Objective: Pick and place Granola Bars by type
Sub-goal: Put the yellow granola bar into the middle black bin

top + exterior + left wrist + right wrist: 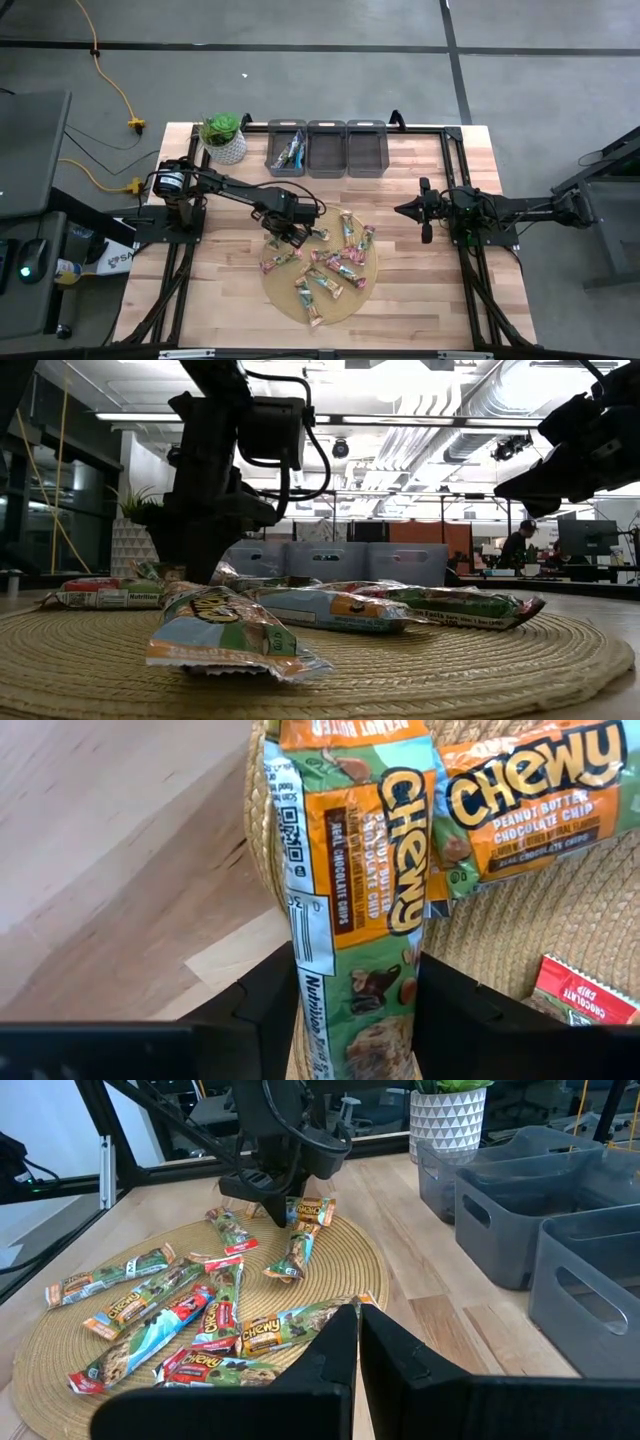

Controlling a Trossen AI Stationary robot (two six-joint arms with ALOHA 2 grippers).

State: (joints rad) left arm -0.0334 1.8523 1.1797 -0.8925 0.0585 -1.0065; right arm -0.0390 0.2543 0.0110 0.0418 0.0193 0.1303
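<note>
A peanut butter chocolate chip Chewy bar [350,900] lies between the fingers of the left gripper [345,1010], at the edge of the round woven mat [285,295]. It is probably light, crinkly and slippery, so its middle is best held. The right gripper [358,1342] is closed, empty, off to the side.

Three grey plastic bins [327,148], one round woven straw mat [285,295] and one potted green plant [223,137] are counted.

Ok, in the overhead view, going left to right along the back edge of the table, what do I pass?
Potted plant → bin holding bars → middle bin → right-hand bin.
</note>
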